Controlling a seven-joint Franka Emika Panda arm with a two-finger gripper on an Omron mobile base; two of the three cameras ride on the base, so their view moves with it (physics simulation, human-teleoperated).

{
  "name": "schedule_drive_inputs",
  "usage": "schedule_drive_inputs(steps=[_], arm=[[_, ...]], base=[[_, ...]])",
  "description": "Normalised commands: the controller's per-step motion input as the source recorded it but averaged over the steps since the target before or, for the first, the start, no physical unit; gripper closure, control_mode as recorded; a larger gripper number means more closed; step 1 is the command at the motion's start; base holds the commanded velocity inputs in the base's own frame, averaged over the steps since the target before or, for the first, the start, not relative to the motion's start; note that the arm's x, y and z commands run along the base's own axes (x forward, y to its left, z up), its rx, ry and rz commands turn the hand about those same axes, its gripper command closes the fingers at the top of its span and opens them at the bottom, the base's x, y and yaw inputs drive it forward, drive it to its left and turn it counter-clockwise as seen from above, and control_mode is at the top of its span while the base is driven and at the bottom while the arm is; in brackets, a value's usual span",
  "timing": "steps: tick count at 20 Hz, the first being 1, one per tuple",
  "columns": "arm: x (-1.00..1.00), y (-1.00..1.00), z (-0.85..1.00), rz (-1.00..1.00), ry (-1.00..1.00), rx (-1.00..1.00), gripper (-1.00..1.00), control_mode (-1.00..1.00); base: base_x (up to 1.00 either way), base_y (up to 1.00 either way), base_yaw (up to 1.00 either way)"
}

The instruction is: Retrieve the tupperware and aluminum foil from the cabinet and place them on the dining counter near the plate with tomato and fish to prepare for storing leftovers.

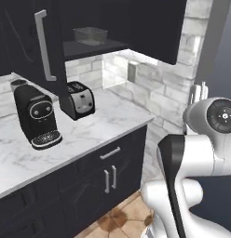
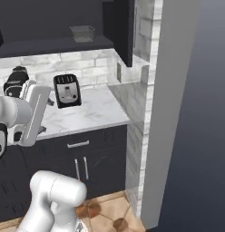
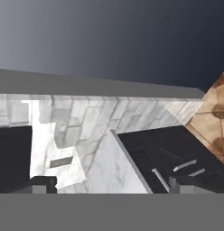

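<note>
The cabinet (image 1: pixel 150 28) hangs open above the worktop, its door (image 1: pixel 31 42) with the long silver handle swung out to the left. On its shelf stands the tupperware (image 1: pixel 91 35), a translucent grey tub (image 2: pixel 82 32). My gripper (image 3: pixel 111 186) is open with nothing between its widely spread fingertips (image 3: pixel 41 184). It is held well back from the cabinet, off the worktop's right end, and looks sideways at the brick wall, the worktop edge and the drawers. The aluminum foil, dining counter, plate, tomato and fish are out of view.
A black coffee machine (image 1: pixel 38 116) and a black toaster (image 1: pixel 78 99) stand on the marble worktop (image 1: pixel 94 128) under the cabinet. Black drawers (image 1: pixel 110 172) are below. A tall grey wall panel (image 2: pixel 173 113) rises at the right. The floor (image 2: pixel 105 213) is brown tile.
</note>
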Motion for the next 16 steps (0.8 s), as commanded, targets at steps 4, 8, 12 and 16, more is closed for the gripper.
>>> schedule_drive_inputs(steps=[4, 8, 12, 16], arm=[[0.0, 0.0, 0.0, 0.0, 0.0, 0.0, -1.0, 1.0], [0.0, 0.0, 0.0, 0.0, 0.0, 0.0, -1.0, 1.0], [0.0, 0.0, 0.0, 0.0, 0.0, 0.0, -1.0, 1.0], [0.0, 0.0, 0.0, 0.0, 0.0, 0.0, -1.0, 1.0]], base=[[1.0, -0.29, 0.34], [1.0, -0.29, 0.33], [1.0, -0.26, 0.32], [1.0, -0.01, 0.41]])
